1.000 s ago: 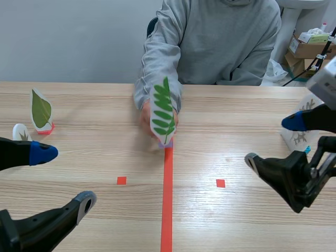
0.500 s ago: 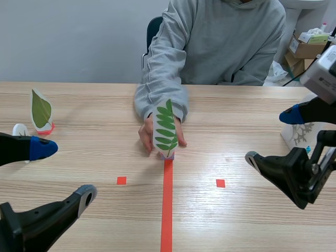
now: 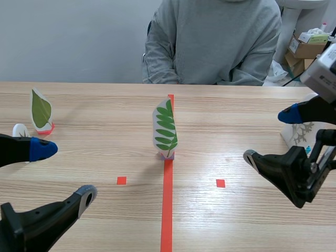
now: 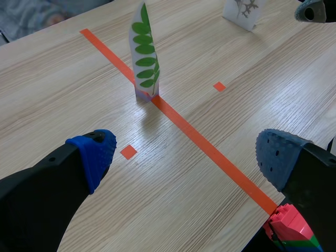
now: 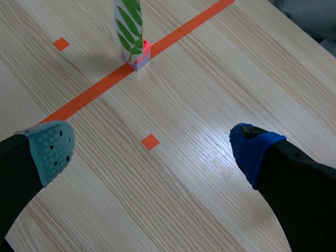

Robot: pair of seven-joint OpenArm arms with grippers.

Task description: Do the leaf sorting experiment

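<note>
Table (image 3: 79, 144) of wood, leaf card (image 3: 165, 128), grey wall (image 3: 68, 37)

No text, number or brand can be read; the leaf card (image 3: 165, 128) on the table's middle line bears only a picture, and any print on the cardboard box (image 3: 308, 48) is too small to tell

A person (image 3: 220, 37) in a grey hooded sweatshirt is seated at the far side of the wooden counter (image 3: 79, 115), with both forearms behind its far edge. At the far right, cardboard boxes (image 3: 307, 48) are stacked, and a white bag (image 3: 274, 71) is seen beside them.
</note>
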